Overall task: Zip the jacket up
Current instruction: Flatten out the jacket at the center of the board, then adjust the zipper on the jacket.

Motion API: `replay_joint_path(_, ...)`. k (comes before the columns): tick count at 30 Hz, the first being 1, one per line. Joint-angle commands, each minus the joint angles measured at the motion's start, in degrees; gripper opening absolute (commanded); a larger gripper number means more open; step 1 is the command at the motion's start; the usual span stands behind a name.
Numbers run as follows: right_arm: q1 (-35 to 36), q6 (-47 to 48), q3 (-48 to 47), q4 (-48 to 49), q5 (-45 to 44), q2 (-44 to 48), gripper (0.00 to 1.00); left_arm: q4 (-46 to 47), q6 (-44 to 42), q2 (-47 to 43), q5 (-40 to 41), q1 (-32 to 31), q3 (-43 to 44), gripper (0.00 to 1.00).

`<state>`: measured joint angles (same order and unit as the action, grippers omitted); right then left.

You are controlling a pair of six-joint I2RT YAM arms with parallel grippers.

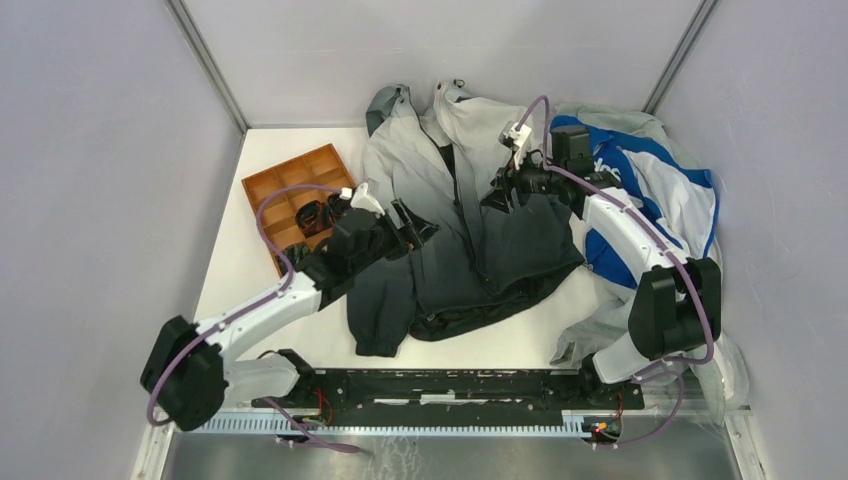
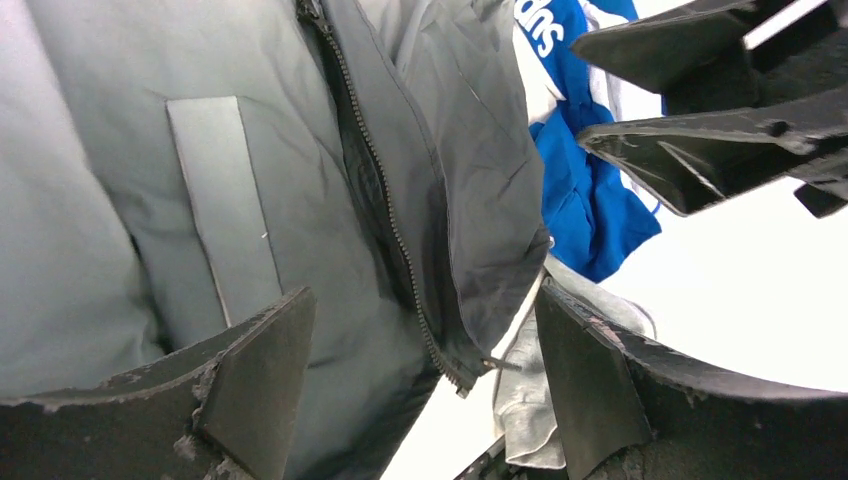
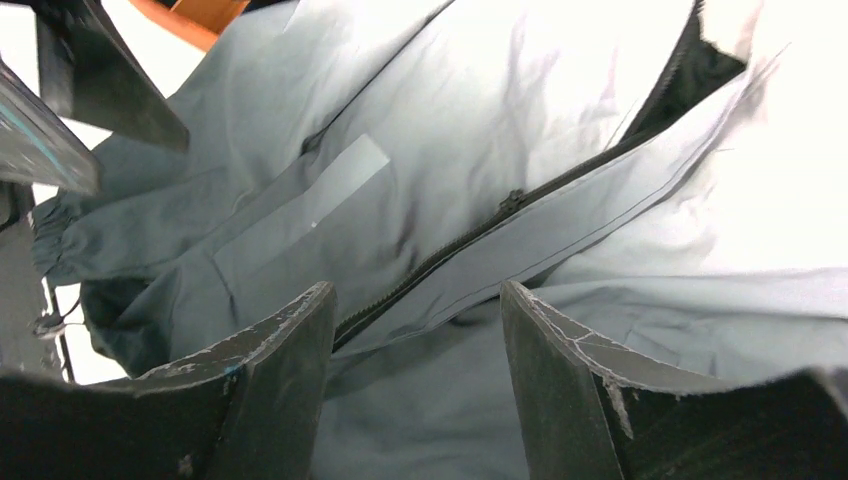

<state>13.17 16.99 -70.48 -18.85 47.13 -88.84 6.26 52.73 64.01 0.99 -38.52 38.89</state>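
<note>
On the white table (image 1: pixel 300 345) between grey walls (image 1: pixel 100 150), the jacket (image 1: pixel 500 250) lies beneath left gripper (image 1: pixel 416 231) and right gripper (image 1: pixel 497 196), jaws spread.

Jacket (image 1: pixel 520 240) sleeve partly hidden under left arm (image 1: pixel 345 255).

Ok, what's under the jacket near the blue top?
A light grey garment pokes out from under the blue-and-white garment, beside the jacket. Whether either runs beneath the jacket can't be seen.
</note>
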Motion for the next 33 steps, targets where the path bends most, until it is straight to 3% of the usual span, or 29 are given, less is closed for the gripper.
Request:
replay_joint_path(1,-0.69,-5.69,-0.20,7.78,-1.54,1.26,0.67,5.43,8.46,7.25,-3.72,1.36,5.51,0.86)
replay_joint_path(8,-4.84,-7.54,2.37,8.45,0.13,3.65,0.68,5.20,12.89,18.61,-8.27,3.79,11.30,0.83)
replay_joint_path(17,-10.11,-6.77,8.55,9.74,2.74,7.95,0.68,-5.84,10.74,27.81,-8.49,4.20,21.80,0.83)
replay_joint_path(33,-10.77,-8.64,12.46,12.13,4.63,10.26,0.68,-3.06,4.89,32.48,-12.13,4.27,25.89,0.82)
